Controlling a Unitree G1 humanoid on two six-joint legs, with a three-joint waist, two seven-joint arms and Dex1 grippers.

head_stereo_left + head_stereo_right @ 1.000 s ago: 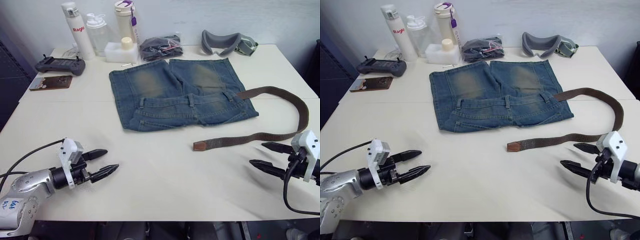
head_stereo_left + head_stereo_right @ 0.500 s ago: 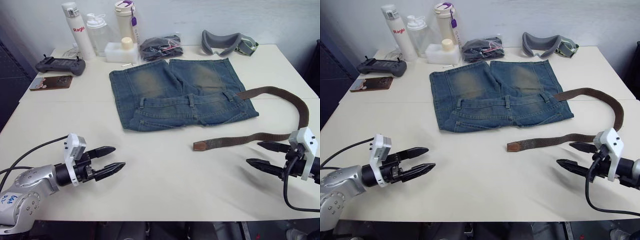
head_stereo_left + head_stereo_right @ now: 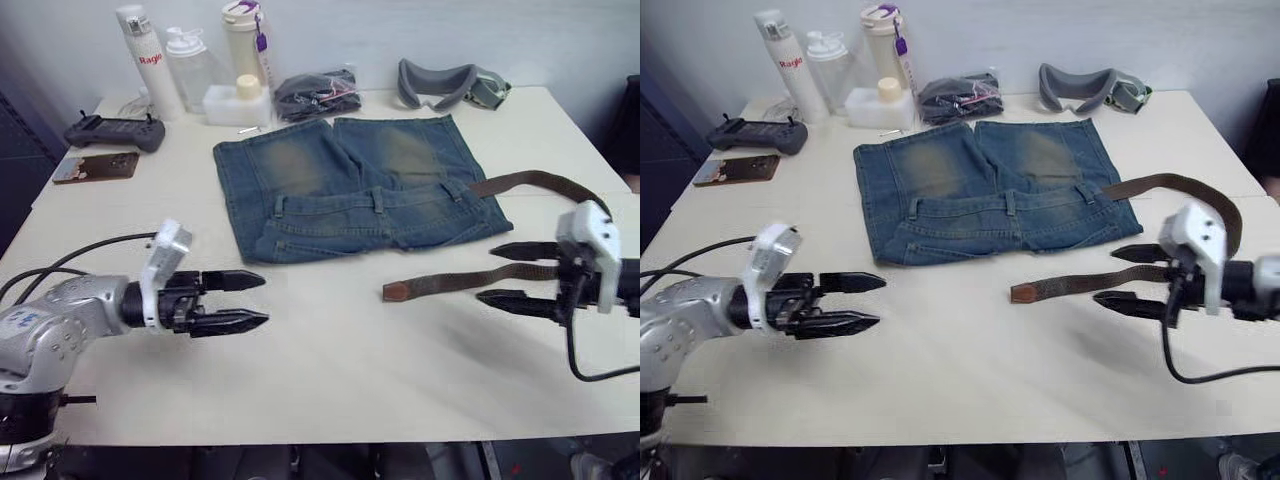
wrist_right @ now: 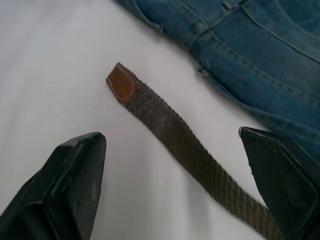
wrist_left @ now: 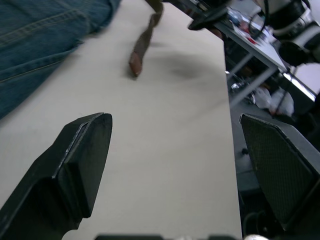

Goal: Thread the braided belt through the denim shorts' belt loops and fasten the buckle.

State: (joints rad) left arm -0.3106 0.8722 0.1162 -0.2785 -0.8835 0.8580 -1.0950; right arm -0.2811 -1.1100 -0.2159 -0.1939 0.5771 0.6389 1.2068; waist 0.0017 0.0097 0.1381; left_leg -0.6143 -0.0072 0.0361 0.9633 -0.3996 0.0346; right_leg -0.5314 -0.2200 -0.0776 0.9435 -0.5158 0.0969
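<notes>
The braided belt (image 3: 470,278) lies unthreaded at 3 o'clock of the denim shorts (image 3: 350,190), leather tip free for pickup. The right gripper (image 3: 512,274), jaws spread, straddles the strap for a grasp. The left gripper (image 3: 245,302) hovers released at 8 o'clock.

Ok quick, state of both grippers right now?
Left gripper: jaws open, holding nothing, above bare table.
Right gripper: jaws open, straddling the braided belt, not gripping it.
</notes>
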